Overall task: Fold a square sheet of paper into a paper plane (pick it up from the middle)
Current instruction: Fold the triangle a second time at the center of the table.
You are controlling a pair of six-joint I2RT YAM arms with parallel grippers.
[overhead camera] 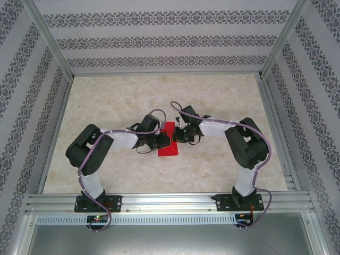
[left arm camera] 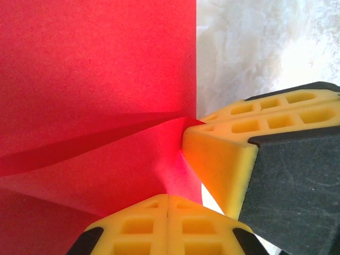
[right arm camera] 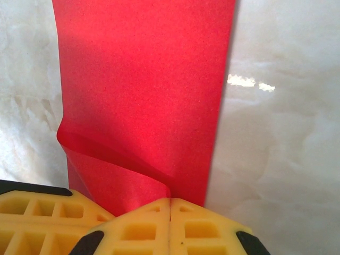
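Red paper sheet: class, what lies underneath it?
The pale marbled tabletop shows on both sides of the red paper sheet and continues beneath it. The covered stretch of table cannot be seen.

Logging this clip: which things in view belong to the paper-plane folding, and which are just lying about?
Belongs to the job: red paper sheet, left pincer, right pincer, both shut on it.
Just there: marbled table, patterned walls, aluminium rail.
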